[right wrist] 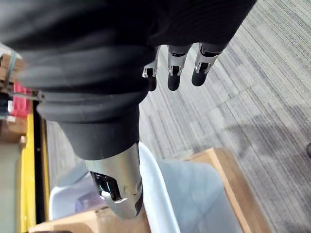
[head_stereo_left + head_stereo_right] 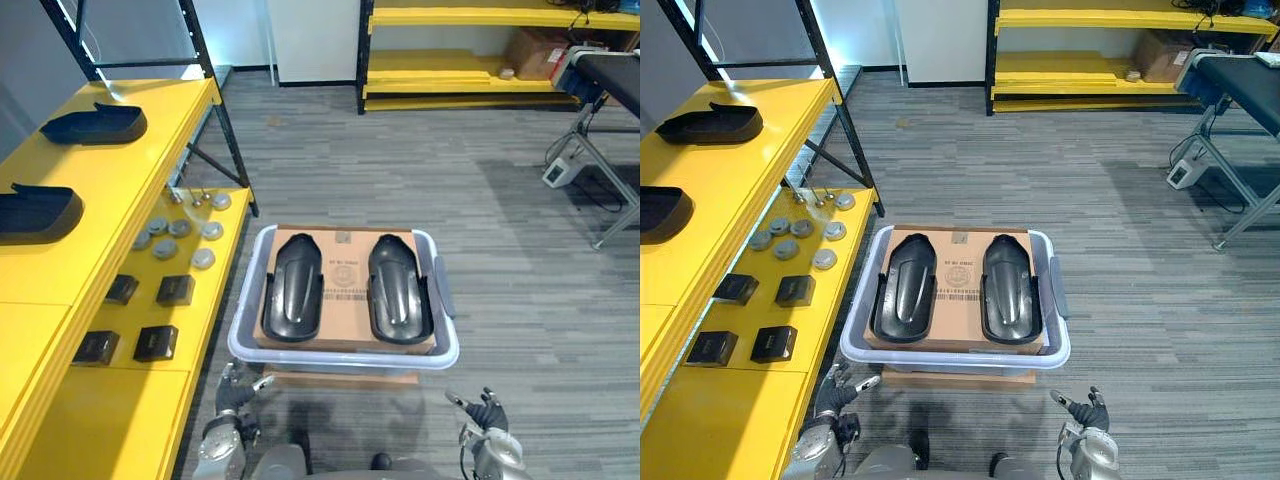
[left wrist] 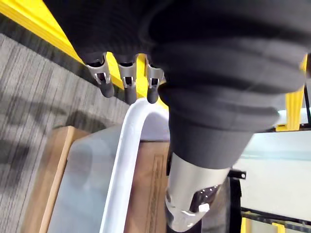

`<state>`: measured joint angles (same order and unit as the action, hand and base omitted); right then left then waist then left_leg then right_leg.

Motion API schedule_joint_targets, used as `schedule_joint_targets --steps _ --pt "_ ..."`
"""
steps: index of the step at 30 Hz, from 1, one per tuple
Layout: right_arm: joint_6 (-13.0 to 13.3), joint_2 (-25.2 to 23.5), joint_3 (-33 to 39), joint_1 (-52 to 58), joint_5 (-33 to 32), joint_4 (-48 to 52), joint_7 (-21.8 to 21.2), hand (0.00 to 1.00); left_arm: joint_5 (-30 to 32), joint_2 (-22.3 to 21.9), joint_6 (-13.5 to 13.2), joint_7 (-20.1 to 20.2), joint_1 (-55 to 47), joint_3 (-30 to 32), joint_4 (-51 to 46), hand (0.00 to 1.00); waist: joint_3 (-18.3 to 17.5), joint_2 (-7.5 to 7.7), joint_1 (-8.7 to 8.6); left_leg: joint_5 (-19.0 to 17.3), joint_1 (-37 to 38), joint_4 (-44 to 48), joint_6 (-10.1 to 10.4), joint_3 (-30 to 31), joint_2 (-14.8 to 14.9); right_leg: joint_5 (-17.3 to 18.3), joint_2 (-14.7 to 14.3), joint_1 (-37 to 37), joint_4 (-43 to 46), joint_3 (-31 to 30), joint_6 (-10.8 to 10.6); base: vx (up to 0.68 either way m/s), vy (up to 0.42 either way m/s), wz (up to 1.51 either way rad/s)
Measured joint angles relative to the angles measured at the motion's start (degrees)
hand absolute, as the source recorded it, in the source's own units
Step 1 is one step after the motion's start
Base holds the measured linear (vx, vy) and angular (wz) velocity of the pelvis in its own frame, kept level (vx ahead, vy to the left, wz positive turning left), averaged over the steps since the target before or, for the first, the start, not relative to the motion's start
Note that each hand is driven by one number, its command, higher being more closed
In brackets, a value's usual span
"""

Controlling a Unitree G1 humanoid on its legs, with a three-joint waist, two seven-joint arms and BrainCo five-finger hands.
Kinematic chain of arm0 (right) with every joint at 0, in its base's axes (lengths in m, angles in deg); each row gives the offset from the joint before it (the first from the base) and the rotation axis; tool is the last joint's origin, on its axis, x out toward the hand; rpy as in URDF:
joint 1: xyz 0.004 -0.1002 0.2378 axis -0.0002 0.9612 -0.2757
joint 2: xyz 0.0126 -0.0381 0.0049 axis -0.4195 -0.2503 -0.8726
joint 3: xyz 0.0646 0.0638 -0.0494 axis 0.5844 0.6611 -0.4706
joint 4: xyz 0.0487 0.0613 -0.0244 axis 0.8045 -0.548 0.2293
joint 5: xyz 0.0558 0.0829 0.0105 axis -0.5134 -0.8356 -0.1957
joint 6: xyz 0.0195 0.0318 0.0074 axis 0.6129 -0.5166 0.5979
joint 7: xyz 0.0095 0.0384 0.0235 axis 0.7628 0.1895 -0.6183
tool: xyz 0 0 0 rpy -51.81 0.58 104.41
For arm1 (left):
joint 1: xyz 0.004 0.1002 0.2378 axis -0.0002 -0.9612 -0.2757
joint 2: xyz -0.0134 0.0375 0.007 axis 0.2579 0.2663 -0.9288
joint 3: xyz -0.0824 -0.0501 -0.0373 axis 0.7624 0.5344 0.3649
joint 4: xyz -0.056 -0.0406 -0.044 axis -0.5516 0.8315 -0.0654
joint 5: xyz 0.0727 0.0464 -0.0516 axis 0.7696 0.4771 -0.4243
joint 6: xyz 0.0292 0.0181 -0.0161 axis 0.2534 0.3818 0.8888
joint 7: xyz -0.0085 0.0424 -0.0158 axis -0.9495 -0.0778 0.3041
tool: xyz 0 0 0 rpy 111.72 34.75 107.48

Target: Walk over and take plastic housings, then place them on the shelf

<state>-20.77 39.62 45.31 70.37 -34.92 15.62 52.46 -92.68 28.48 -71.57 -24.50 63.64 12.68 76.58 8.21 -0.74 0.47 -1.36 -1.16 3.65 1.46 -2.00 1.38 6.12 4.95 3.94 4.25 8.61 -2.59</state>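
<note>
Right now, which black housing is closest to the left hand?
The left housing in the bin, just ahead of the left hand. Its twin lies farther right; two others sit on the shelf.

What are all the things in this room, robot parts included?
Bin housings: two, black, side by side on the cardboard.
Cardboard: two, brown, one inside the bin, one beneath it.
Bin: one, pale, on cardboard ahead.
Shelf: one, yellow, to the left.
Shelf housings: two, black, upper level.
Discs: seven, grey, lower level.
Small boxes: four, black, lower level.
Far shelf: one, yellow, across the room.
Left hand: silver fingers relaxed, empty.
Right hand: likewise.
</note>
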Motion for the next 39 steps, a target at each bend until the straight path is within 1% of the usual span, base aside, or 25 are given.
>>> schedule_joint_targets --steps 1,3,5,8,10,13,15,16,18,21,22,24,25,28,29,31,34,35,39 --pt "0.2 0.4 0.3 0.3 0.0 4.0 0.3 0.00 0.0 0.5 0.0 0.0 -0.5 0.0 -0.1 0.00 -0.2 0.23 -0.20 0.1 0.2 -0.9 -0.1 -0.3 -0.2 -0.1 0.1 0.0 -0.6 -0.3 -0.2 0.10 0.020 -0.05" --pt "0.7 0.6 0.3 0.2 0.2 8.2 0.6 0.00 0.1 0.6 -0.1 0.0 -1.1 -0.1 -0.1 0.00 -0.4 0.45 -0.19 0.2 0.3 -1.4 -0.2 -0.5 -0.3 -0.2 0.2 0.1 -0.9 -0.6 -0.3 0.10 0.013 -0.05" --pt "1.4 0.6 -0.3 0.2 0.8 11.5 1.1 0.00 0.1 0.6 -0.1 0.0 -1.3 -0.6 -0.1 0.00 -0.6 0.90 -0.14 0.2 0.3 -1.8 -0.2 -0.6 -0.4 -0.3 0.2 0.3 -1.7 -0.6 -0.5 0.08 0.004 -0.01" --pt "1.4 0.5 -2.6 -0.2 3.7 14.5 1.3 0.00 0.2 0.5 -0.2 0.0 -1.3 -1.3 -0.1 0.00 -0.8 1.16 0.06 0.3 0.3 -2.5 -0.4 -0.6 -0.4 -0.3 0.1 0.1 -2.0 -0.6 -0.5 0.05 -0.008 0.00" --pt "1.4 0.5 -4.0 -1.4 5.7 15.2 1.4 0.00 0.2 0.5 -0.3 0.0 -1.1 -2.4 -0.1 0.00 -0.8 1.14 0.04 1.2 0.0 -3.8 -0.5 -0.7 -0.4 -0.7 0.1 -0.5 -2.4 -0.6 -0.6 0.00 0.000 0.00" --pt "1.0 0.5 -5.4 -5.1 9.7 15.0 3.1 0.00 0.2 0.5 -0.4 0.0 -1.0 -3.9 -0.1 0.00 -0.7 1.05 0.18 2.7 -1.2 -5.5 -0.6 -0.5 -0.4 -1.4 0.0 -2.4 -2.4 -0.6 -0.8 -0.04 0.001 0.02" --pt "-0.1 1.0 -6.8 -9.5 13.6 14.9 5.1 0.00 0.2 0.4 -0.6 0.0 -0.9 -4.6 -0.1 0.00 0.3 0.98 0.33 3.5 -2.6 -5.8 -0.9 -0.3 -0.6 -2.3 0.1 -3.8 -2.5 -0.5 -1.0 -0.09 0.032 0.04" --pt "-0.3 1.0 -7.0 -10.9 14.2 14.6 5.4 0.00 0.2 0.4 -0.9 0.0 -0.8 -4.6 -0.1 0.00 0.8 0.99 0.34 3.7 -2.8 -5.8 -1.0 -0.2 -0.6 -2.5 0.2 -4.0 -2.5 -0.4 -1.1 -0.12 0.043 0.09" --pt "-1.1 1.3 -7.2 -16.2 16.9 11.8 6.8 0.00 0.2 0.4 -1.6 -0.1 -0.7 -4.8 -0.2 0.00 2.2 0.96 0.54 5.1 -4.1 -6.5 -1.3 0.6 -1.2 -2.8 0.4 -5.3 -2.5 0.6 -1.4 -0.13 0.029 0.19" --pt "-2.4 2.2 -7.1 -20.5 18.4 7.4 8.1 0.00 0.1 0.3 -1.6 -0.2 -0.6 -5.7 -0.3 0.00 3.9 0.28 0.93 7.0 -4.9 -8.4 -1.6 1.5 -1.7 -3.6 1.0 -6.4 -2.6 1.3 -1.7 -0.12 0.056 0.23" --pt "-3.6 2.3 -6.9 -22.5 18.4 4.8 9.4 0.00 0.1 0.3 -1.6 -0.5 -0.1 -5.7 -0.4 0.00 5.0 0.05 1.94 7.9 -6.0 -9.0 -1.7 2.1 -1.9 -4.1 1.1 -7.4 -2.6 2.0 -1.8 -0.12 0.050 0.19" --pt "-4.1 2.4 -6.9 -23.7 18.3 2.8 10.0 0.00 0.1 0.3 -1.7 -1.1 0.4 -5.7 -0.6 0.00 5.7 0.06 2.35 7.9 -6.6 -9.0 -1.7 2.4 -2.1 -4.4 1.1 -7.8 -2.8 2.3 -1.9 -0.09 0.046 0.18" --pt "-5.2 2.4 -6.9 -25.1 18.3 0.6 10.3 0.00 0.0 0.3 -1.7 -1.5 0.5 -5.8 -0.6 0.00 6.4 0.03 2.68 8.3 -7.3 -9.0 -2.0 3.1 -2.5 -4.8 1.3 -8.0 -3.1 2.6 -2.2 -0.06 0.045 0.14" --pt "-5.2 2.8 -6.5 -26.5 18.2 -1.8 11.7 0.00 0.0 0.3 -2.2 -1.6 0.7 -5.8 -0.6 0.00 7.1 0.05 3.50 8.5 -7.5 -9.0 -2.2 3.3 -2.9 -5.1 1.6 -8.1 -3.4 2.6 -2.4 -0.04 0.038 0.07" --pt "-5.2 3.6 -5.5 -28.0 18.2 -4.3 12.6 0.00 0.0 0.3 -2.2 -1.8 1.3 -5.9 -0.6 0.00 7.6 -0.11 3.46 8.9 -7.9 -9.0 -2.5 3.7 -3.1 -5.2 1.8 -8.2 -3.4 3.3 -2.5 -0.03 0.037 0.21" --pt "-5.2 4.9 -4.3 -29.9 18.1 -7.1 12.9 0.00 0.0 0.4 -2.7 -2.5 2.0 -6.6 -0.7 0.00 8.2 -0.14 3.43 9.4 -8.2 -9.1 -2.7 4.1 -3.4 -5.2 2.1 -8.3 -3.5 3.9 -2.7 -0.02 0.026 0.16" --pt "-5.3 7.4 -3.0 -34.0 15.5 -13.6 13.7 0.00 -0.2 0.4 -2.7 -2.6 3.1 -7.5 -0.7 0.00 9.8 -0.05 3.49 9.7 -8.4 -9.1 -3.0 4.5 -3.7 -5.3 2.2 -8.4 -3.5 4.1 -2.8 -0.01 0.009 0.06" --pt "-5.3 7.8 -3.0 -35.1 15.0 -15.5 13.9 1.00 -1.1 0.4 -2.7 -2.7 3.5 -7.8 -0.6 0.00 10.3 -0.05 3.49 9.8 -8.5 -9.1 -3.0 4.6 -3.8 -5.3 2.2 -8.4 -3.5 4.2 -2.8 0.01 -0.009 0.06" --pt "-5.3 9.3 -1.8 -38.5 12.2 -20.8 13.6 1.00 -1.1 0.4 -2.7 -2.9 4.1 -9.4 -0.6 0.00 10.9 -0.11 3.33 9.9 -9.1 -9.1 -3.0 5.0 -3.8 -5.3 2.2 -8.9 -3.5 4.4 -2.8 0.01 -0.009 0.02"
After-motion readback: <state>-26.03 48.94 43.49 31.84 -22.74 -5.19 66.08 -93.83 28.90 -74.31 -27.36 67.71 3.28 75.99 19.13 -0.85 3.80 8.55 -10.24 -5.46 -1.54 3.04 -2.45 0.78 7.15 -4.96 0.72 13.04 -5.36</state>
